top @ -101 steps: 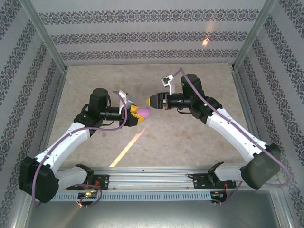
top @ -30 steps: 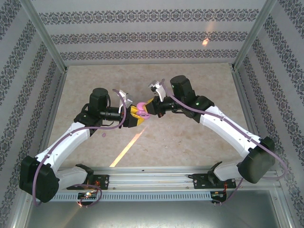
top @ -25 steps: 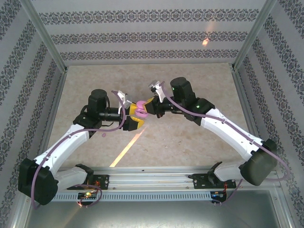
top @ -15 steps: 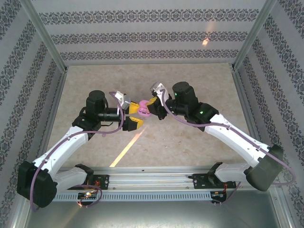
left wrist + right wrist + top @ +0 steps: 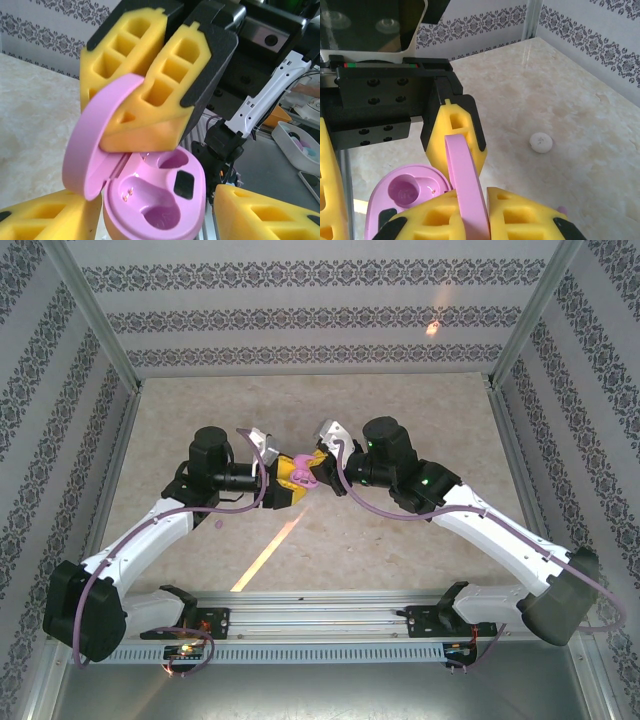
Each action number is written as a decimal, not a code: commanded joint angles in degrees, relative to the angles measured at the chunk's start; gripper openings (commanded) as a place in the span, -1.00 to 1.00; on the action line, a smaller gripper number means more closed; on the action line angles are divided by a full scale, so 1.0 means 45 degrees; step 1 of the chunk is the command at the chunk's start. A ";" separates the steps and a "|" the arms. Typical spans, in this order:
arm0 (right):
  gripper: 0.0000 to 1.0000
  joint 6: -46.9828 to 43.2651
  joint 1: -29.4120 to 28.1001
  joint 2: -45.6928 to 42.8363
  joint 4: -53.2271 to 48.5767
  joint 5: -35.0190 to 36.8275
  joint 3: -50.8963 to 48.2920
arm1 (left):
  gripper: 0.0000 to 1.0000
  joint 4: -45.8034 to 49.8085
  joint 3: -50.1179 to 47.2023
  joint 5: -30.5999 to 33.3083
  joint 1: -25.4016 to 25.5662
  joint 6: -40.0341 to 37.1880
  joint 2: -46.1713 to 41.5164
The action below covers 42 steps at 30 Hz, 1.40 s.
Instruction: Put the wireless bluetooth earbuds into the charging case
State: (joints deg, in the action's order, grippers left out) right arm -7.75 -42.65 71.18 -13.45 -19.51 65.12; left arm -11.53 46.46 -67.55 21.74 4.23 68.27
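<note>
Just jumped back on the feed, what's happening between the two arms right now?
The arms meet over mid-table with the charging case between them. The right gripper pinches its lid, holding it swung open. The base sits between the left gripper's fingers; whether they clamp it is unclear. Both sockets look empty, so no earbud is seated yet.

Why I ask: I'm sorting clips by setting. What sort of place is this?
Likely a robot test enclosure, not a home: beige marble-patterned tabletop, grey damask-patterned wall panels in silver aluminium frame posts, and a metal mounting rail.
</note>
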 commanded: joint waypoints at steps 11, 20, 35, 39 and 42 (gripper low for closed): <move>-0.95 -0.0135 -0.0208 -0.0197 0.0167 -0.0469 -0.0074 | 0.06 -0.1994 -0.0070 -0.0646 0.0067 0.0998 0.0136; -0.95 -0.0074 -0.0219 -0.0100 0.0081 -0.0633 -0.0065 | 0.02 -0.2095 -0.0099 -0.0712 0.0075 0.1011 0.0261; -0.89 0.0057 -0.0212 0.0598 -0.0348 -0.1345 0.0450 | -0.41 -0.1237 0.0074 -0.0388 0.0148 0.0467 0.0183; -0.79 0.0231 -0.0228 0.0705 -0.0409 -0.1536 0.0509 | -0.55 -0.1153 0.0033 -0.0083 0.0147 0.0476 0.0014; -0.68 0.0352 -0.0216 0.0736 -0.0409 -0.1619 0.0528 | -0.62 -0.1062 -0.0039 0.0126 0.0146 0.0533 -0.0104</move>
State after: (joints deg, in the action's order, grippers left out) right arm -7.60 -42.48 72.93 -14.94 -21.32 66.39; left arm -13.32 45.95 -68.62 21.63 7.99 69.67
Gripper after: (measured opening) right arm 0.156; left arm 0.379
